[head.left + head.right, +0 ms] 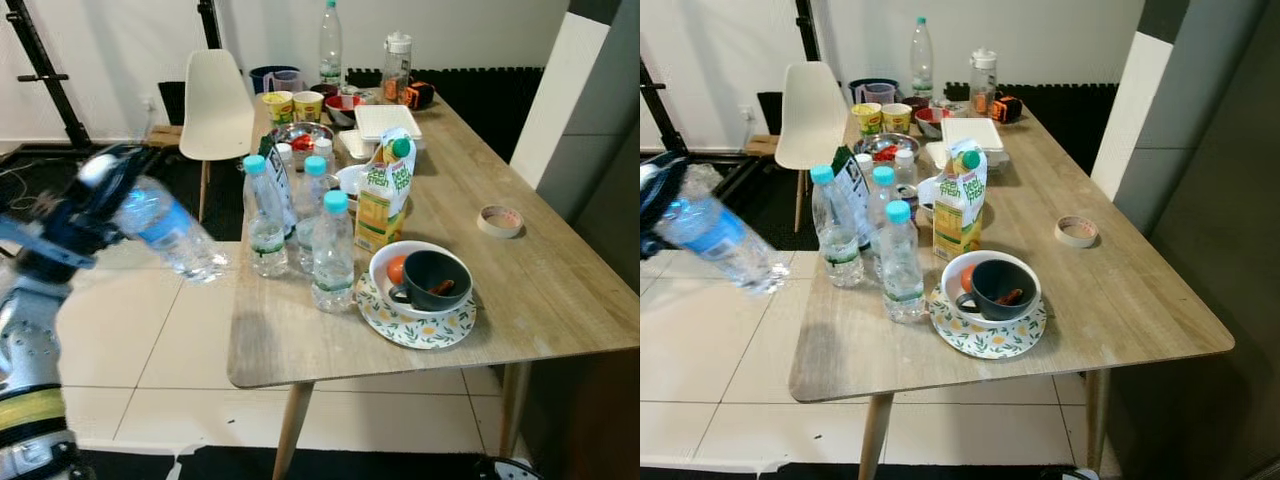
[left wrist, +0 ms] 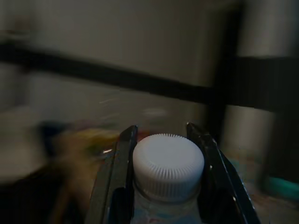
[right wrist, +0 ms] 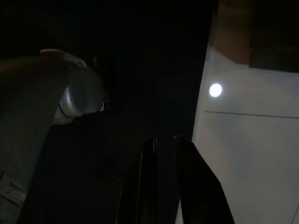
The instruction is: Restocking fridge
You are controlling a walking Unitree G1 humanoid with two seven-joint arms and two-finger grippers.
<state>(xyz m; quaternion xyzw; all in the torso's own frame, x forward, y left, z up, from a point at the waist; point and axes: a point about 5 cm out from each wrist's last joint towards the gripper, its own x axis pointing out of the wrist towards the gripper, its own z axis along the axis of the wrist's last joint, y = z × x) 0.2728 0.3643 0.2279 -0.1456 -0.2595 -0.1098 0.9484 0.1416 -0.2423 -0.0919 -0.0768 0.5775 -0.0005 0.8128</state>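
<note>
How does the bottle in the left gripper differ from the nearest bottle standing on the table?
The held bottle has a white cap, the nearest table bottle a teal one. The held bottle is tilted off the table's left edge, clamped at the neck by the left gripper; the table bottle stands upright, untouched. Both are clear plastic.

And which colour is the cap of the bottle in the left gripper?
White, clearest in the left wrist view: cap.

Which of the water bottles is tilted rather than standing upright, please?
The water bottle in the left gripper, off the table's left edge. The three teal-capped bottles stand upright on the table.
</note>
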